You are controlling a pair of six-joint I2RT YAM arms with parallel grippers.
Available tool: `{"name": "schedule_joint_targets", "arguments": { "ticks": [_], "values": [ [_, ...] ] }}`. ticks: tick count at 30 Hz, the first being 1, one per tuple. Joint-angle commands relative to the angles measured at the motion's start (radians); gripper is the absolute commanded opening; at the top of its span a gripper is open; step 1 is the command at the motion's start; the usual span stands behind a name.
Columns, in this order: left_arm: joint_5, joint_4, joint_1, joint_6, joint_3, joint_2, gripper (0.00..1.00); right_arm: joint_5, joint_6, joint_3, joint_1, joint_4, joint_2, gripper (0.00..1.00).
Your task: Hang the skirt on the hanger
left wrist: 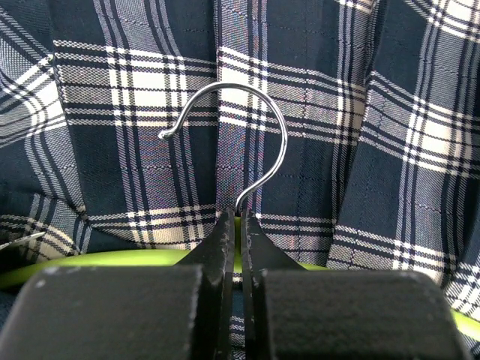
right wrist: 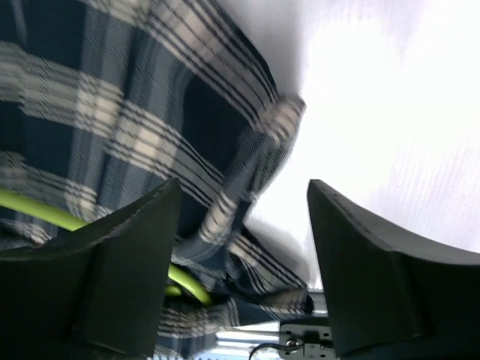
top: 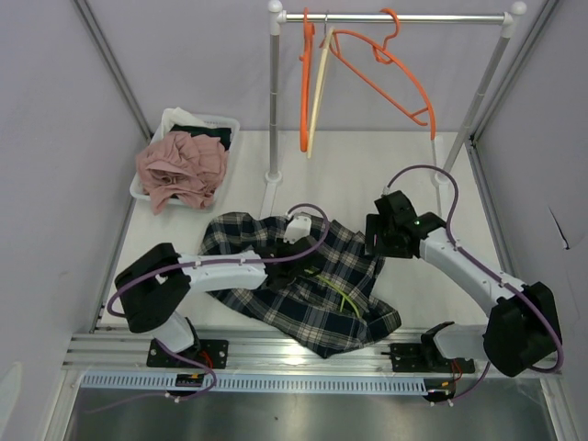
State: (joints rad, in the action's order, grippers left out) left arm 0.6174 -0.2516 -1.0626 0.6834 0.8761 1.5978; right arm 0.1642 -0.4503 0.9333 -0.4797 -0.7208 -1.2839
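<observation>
Two arms reach over a flat, matte white surface (top: 367, 170) boxed in by plain grey walls. A metal clothes rail (top: 395, 17) crosses the far end, carrying orange hangers (top: 304, 92) and one cream hanger (top: 317, 92). At far left a white basket (top: 225, 120) holds a crumpled pink garment (top: 182, 165).

Skirt (top: 276, 308): lies spread and rumpled in the middle of the surface, between the arms. It is woven plaid, navy with white and grey bands, and folds run through it.

Left claw (left wrist: 240, 225): fingers pressed together, clamped on the green hanger (left wrist: 112, 259) at its neck, right where the hook (left wrist: 284, 142) rises from the bar. The hook is thin, shiny wire in a round curl, lying flat against the plaid. The hanger bar is smooth and lime green, and cloth partly covers it.

Right claw (right wrist: 244, 187): fingers well apart, gripping nothing. It sits at the skirt's right edge, and a folded corner of the fabric lies in the gap between the dark, wedge-shaped fingers (right wrist: 135, 255). I cannot tell whether either finger touches the cloth. A short length of the green bar shows beside the left finger. This view is blurred.
</observation>
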Motion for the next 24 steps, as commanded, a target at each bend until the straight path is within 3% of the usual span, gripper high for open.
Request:
{"name": "schedule_joint_targets", "arguments": {
  "ticks": [1,4,7,10,12,24],
  "values": [
    [-0.045,0.012,0.053,-0.094,0.064,0.013,0.00,-0.067,0.010,-0.007,0.003,0.020,-0.035,0.75],
    [-0.064,0.020,0.072,-0.110,0.101,0.030,0.00,-0.139,0.002,-0.018,0.003,0.081,-0.109,0.70],
    [-0.076,0.015,0.081,-0.123,0.138,0.047,0.00,-0.155,-0.001,-0.022,0.000,0.139,-0.167,0.54],
    [-0.087,0.014,0.090,-0.139,0.159,0.041,0.00,-0.153,0.015,0.012,0.016,0.165,-0.256,0.11],
    [-0.088,0.003,0.093,-0.148,0.164,0.015,0.00,-0.134,0.036,0.082,0.038,0.159,-0.307,0.00],
    [-0.071,0.012,0.102,-0.197,0.014,-0.312,0.00,0.055,0.134,0.675,0.165,-0.023,-0.428,0.00]
  ]
}}
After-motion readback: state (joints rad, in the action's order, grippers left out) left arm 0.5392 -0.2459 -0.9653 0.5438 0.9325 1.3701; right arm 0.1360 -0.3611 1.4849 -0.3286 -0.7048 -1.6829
